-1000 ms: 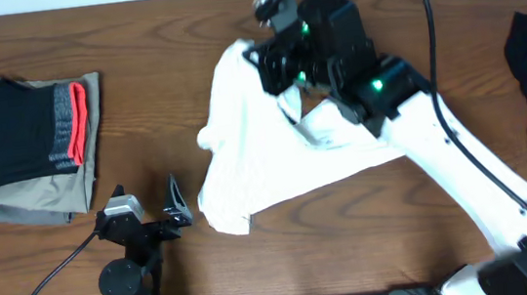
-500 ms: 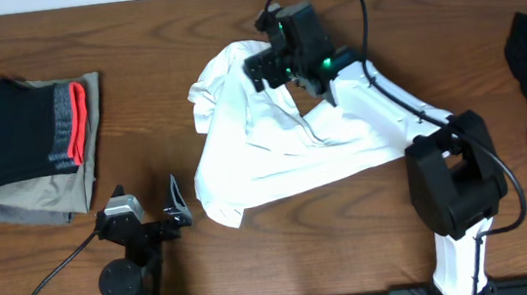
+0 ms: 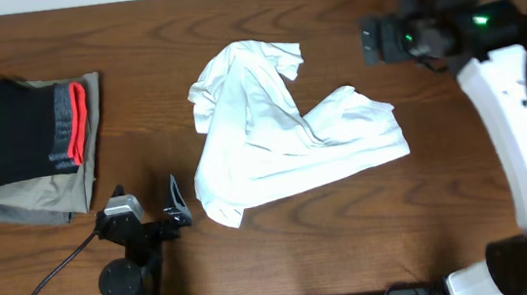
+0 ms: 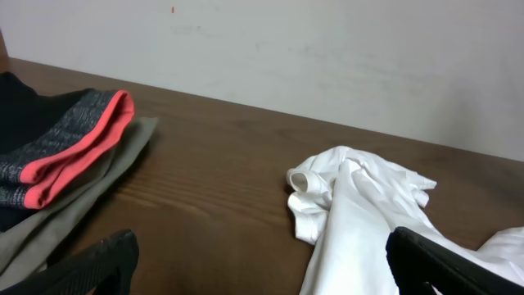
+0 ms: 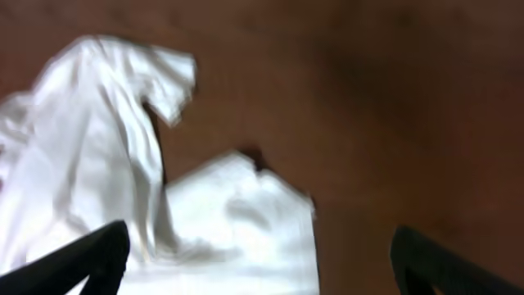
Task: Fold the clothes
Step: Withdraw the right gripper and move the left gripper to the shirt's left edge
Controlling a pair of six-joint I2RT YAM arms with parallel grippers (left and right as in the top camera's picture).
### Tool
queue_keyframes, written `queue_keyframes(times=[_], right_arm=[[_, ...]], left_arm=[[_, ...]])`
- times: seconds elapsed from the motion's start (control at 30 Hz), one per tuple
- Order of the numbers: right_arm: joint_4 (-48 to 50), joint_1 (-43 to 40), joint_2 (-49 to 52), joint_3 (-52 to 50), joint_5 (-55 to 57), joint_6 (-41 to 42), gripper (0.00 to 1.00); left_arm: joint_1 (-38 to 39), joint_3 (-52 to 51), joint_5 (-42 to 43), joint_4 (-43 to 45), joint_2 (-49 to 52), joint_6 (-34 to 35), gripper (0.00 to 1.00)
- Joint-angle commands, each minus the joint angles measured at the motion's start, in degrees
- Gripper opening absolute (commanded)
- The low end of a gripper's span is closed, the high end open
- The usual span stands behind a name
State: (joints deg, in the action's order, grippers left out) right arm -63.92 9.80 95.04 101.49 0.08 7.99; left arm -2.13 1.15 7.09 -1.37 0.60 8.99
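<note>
1. Okay, overhead view: plain white short-sleeved cotton T-shirt (image 3: 282,136) lies crumpled and unfolded near the middle of the brown wooden table (image 3: 135,43). One bunched end points to the far edge and a wider flap spreads toward the right.
2. Same view: right gripper (image 3: 370,40) hangs over the table's far right part, apart from the T-shirt, with nothing in it. Left gripper (image 3: 150,207) sits near the front edge, just beside the shirt's lower-left corner, jaws spread wide and empty.
3. Same view: at the far left, a folded black garment with a red-and-grey band (image 3: 31,128) lies on top of folded olive-grey garments (image 3: 23,197), well apart from the T-shirt.
4. Left wrist view: left gripper (image 4: 266,270) has both fingers (image 4: 90,266) at the lower corners, wide apart, holding nothing. T-shirt (image 4: 360,205) lies ahead to the right on the table (image 4: 213,188). Black garment with its band (image 4: 74,156) and the olive-grey garments (image 4: 82,205) are at the left. Pale wall (image 4: 327,49) behind.
5. Right wrist view, blurred: right gripper (image 5: 258,246) fingers (image 5: 98,246) are spread wide at the lower corners, empty. T-shirt (image 5: 123,164) is below on the left, bare table (image 5: 393,98) on the right.
</note>
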Motion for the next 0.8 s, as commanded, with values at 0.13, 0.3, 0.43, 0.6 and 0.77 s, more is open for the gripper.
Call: queue_keyframes(times=[0.13,0.3,0.43,0.6,0.77], right_arm=[[-8.9,-2.4,1.0,-1.7,0.7,9.8,0.98],[-10.6,-4.0,0.9,-4.7,6.0,16.8,0.99],[-9.9,-5.6,0.9,-7.7,5.9,16.9,0.99],[-8.5,-6.6,1.0,-12.6,5.9,16.1,0.99],[-6.0,-6.6,1.0,-17.4,6.0,16.2,0.99]], left_arm=[[0.2,-0.9,-0.9,-2.1,-0.3,-1.0,0.98],[0.2,-0.9,-0.9,-2.1,-0.3,-1.0,0.98],[0.2,-0.9,1.9,-1.7,-0.3,-0.5,0.98],[0.2,-0.8,17.3,10.9,-0.3,1.5,0.98],[0.2,3.7,20.9,7.6,1.9,6.1,0.98]])
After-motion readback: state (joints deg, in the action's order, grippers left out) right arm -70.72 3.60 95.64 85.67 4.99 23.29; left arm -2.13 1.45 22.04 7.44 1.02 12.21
